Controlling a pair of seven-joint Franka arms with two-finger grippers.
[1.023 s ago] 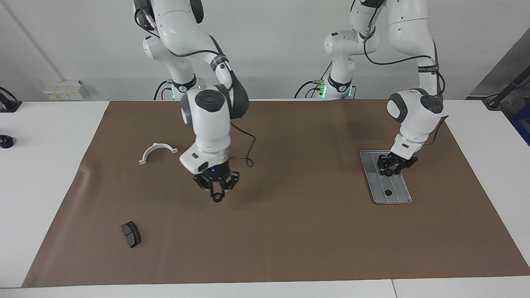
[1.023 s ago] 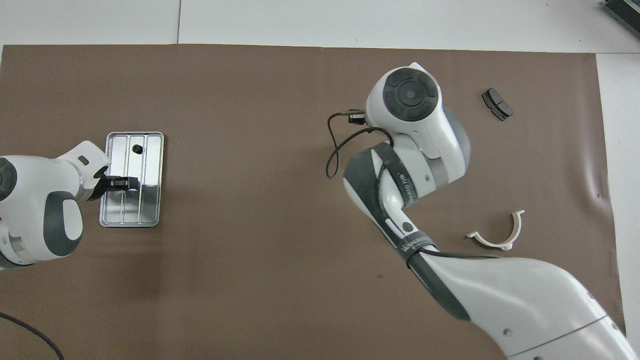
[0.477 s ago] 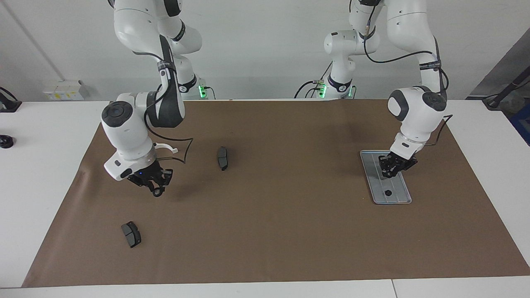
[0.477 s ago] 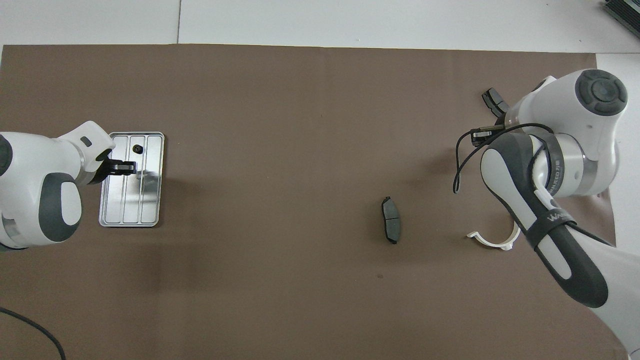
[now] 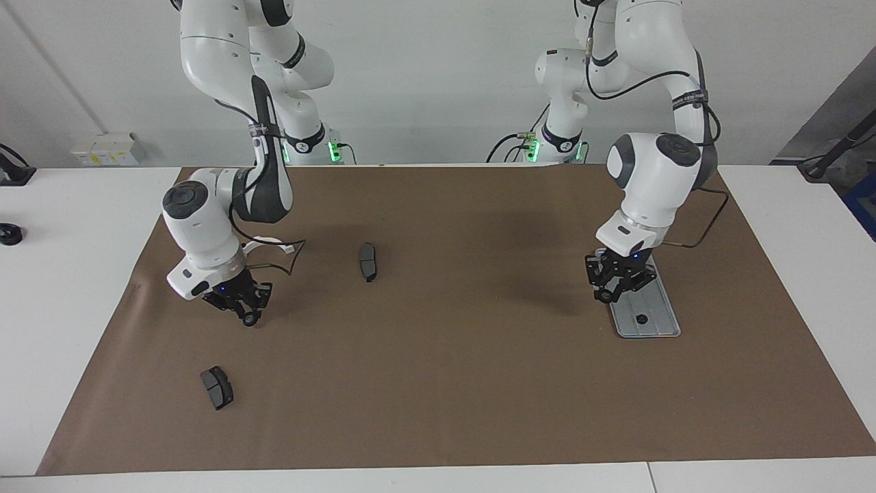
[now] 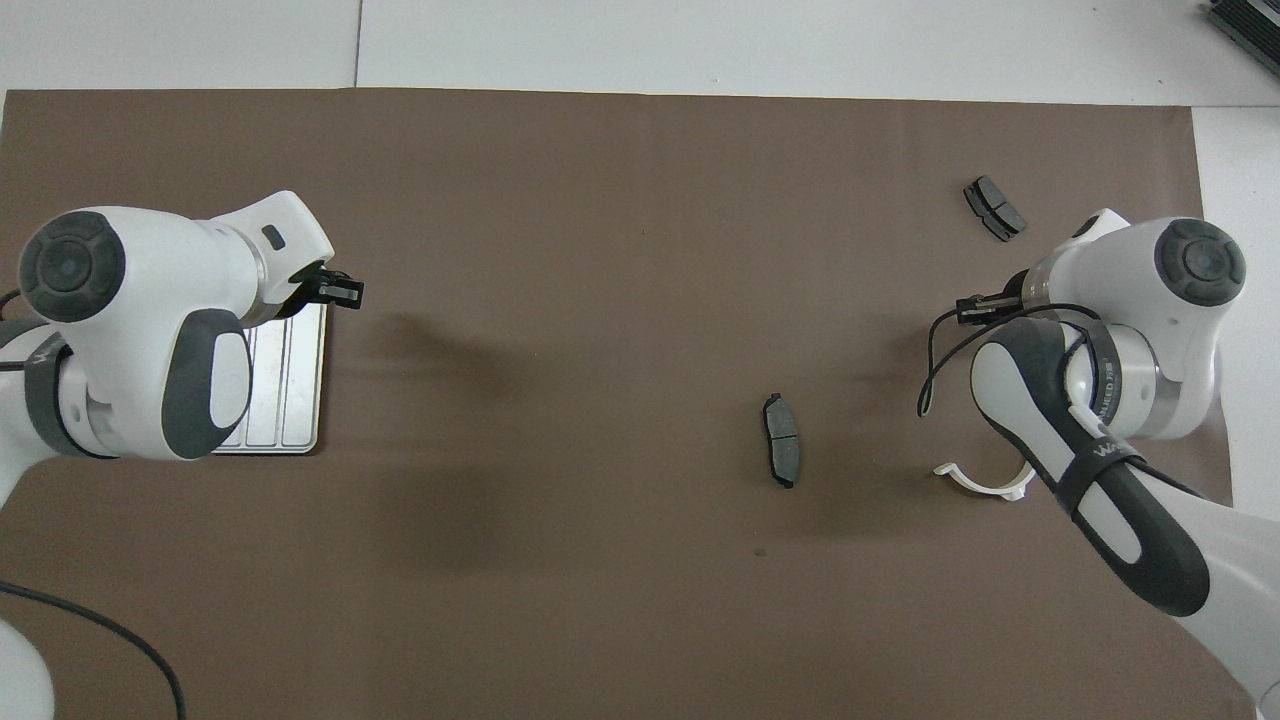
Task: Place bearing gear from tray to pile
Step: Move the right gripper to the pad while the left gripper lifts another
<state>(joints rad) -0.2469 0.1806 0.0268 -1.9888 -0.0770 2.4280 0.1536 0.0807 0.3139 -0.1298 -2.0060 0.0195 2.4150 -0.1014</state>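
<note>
The right gripper's [image 5: 248, 313] jaws look nearly closed on a small dark ring-shaped bearing gear [image 5: 250, 319], low over the table between the pile's white semicircular bracket [image 6: 985, 487] and a dark grey curved brake pad [image 5: 217, 387]. Let go above the table, the round gear could roll away from the pile. The left gripper [image 5: 611, 287] hangs over the rim of the silver-grey grooved metal tray [image 5: 662, 305]; I cannot tell its grip. A second small dark gear [image 5: 641, 319] lies in the tray.

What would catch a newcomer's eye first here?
Two white arms hang low at each end of the brown mat. The left gripper is over the edge of the silver tray, where one small dark gear lies. The right gripper is over the mat between the white bracket and a dark brake pad.
</note>
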